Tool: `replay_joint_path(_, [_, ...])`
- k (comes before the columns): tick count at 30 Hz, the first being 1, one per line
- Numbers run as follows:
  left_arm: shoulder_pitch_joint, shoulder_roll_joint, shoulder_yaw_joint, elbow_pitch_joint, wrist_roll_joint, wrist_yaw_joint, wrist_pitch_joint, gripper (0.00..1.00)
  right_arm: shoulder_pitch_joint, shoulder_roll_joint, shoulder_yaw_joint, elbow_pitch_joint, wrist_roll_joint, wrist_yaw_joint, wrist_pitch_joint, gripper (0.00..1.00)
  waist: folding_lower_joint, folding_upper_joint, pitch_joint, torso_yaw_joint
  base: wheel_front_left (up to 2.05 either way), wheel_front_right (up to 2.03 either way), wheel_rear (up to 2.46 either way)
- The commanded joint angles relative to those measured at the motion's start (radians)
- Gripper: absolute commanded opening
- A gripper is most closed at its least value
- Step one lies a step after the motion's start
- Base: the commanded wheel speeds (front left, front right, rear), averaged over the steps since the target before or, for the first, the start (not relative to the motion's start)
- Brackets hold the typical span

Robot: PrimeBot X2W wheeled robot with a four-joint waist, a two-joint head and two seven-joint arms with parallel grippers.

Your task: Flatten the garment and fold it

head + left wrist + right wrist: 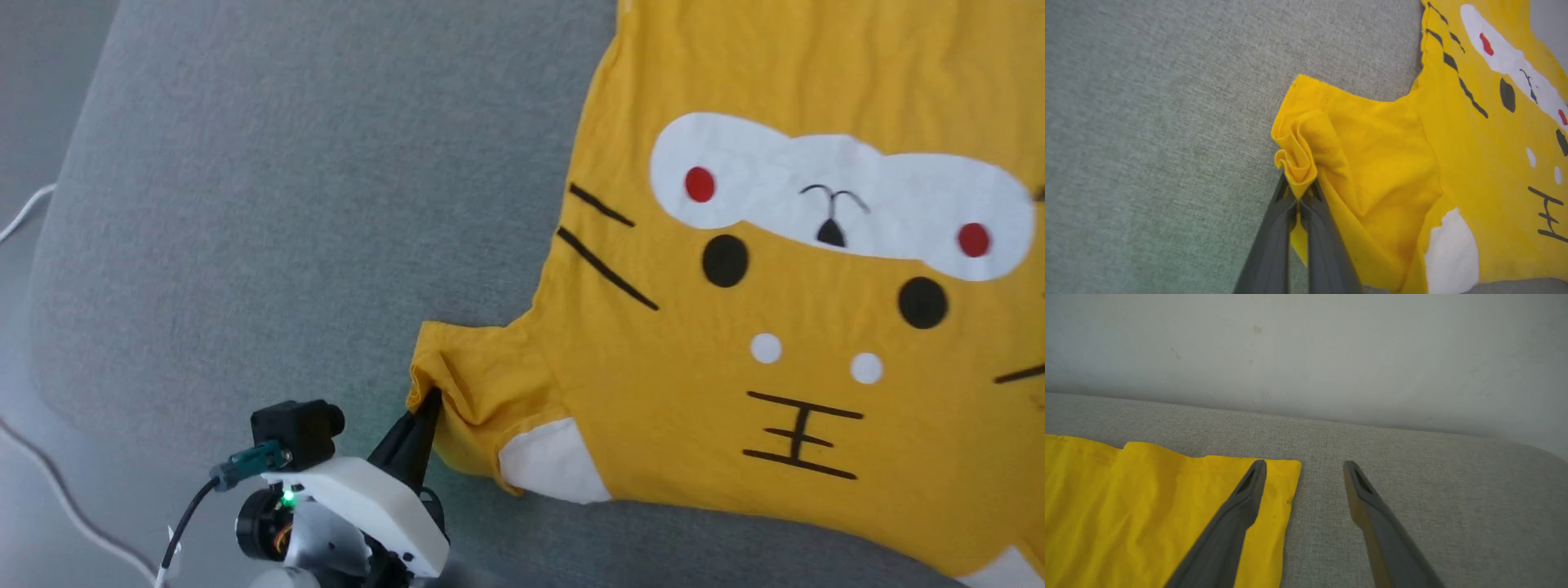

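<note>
Lying print-up toward the right side of the grey cushion, the yellow T-shirt looks mostly flat. Its sleeve, near the front edge, is bunched where the left gripper is clamped on the hem. A hard pull there could drag the whole shirt askew or slip off the fold. The right gripper hovers with its fingers apart at a hem corner by the back edge.

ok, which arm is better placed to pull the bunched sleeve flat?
Left. The left tool is shut on the bunched sleeve of the garment, so it can likely tug it flat. The right tool hangs open at another corner, gripping nothing.
</note>
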Motion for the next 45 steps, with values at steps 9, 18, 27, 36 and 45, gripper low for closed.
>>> replay_joint_path(9, [-0.034, -0.027, -0.033, 0.021, -0.005, -0.021, -0.040, 0.00, -0.096, -0.037, -0.060, -0.008, -0.095, -0.001, 0.293, 1.00, -0.0002, 0.0000, 0.170, 0.134, 0.00, 0.00, 0.00])
replay_joint_path(18, [-0.040, -0.031, -0.042, 0.043, -0.013, -0.023, -0.054, 0.00, -0.046, -0.038, -0.097, -0.108, -0.126, -0.001, 0.365, 0.00, -0.0002, 0.0000, 0.146, 0.133, 0.00, 0.00, 0.00])
replay_joint_path(27, [-0.015, 0.000, -0.021, 0.038, -0.010, -0.005, -0.048, 0.00, 0.217, -0.027, -0.151, -0.247, -0.098, -0.001, -0.114, 0.00, -0.0002, 0.0000, 0.012, 0.069, 0.00, 0.00, 0.00])
replay_joint_path(36, [0.033, 0.059, -0.003, -0.001, 0.001, 0.022, 0.009, 0.00, 0.544, 0.105, -0.306, -0.343, -0.118, -0.001, -0.280, 0.00, -0.0002, 0.0000, -0.149, -0.027, 0.00, 0.00, 0.00])
replay_joint_path(45, [0.087, 0.112, 0.009, -0.055, 0.003, 0.048, 0.078, 0.00, 0.814, 0.284, -0.426, -0.430, -0.074, -0.001, -0.080, 0.00, -0.0002, 0.0000, -0.261, -0.112, 0.00, 0.00, 0.00])
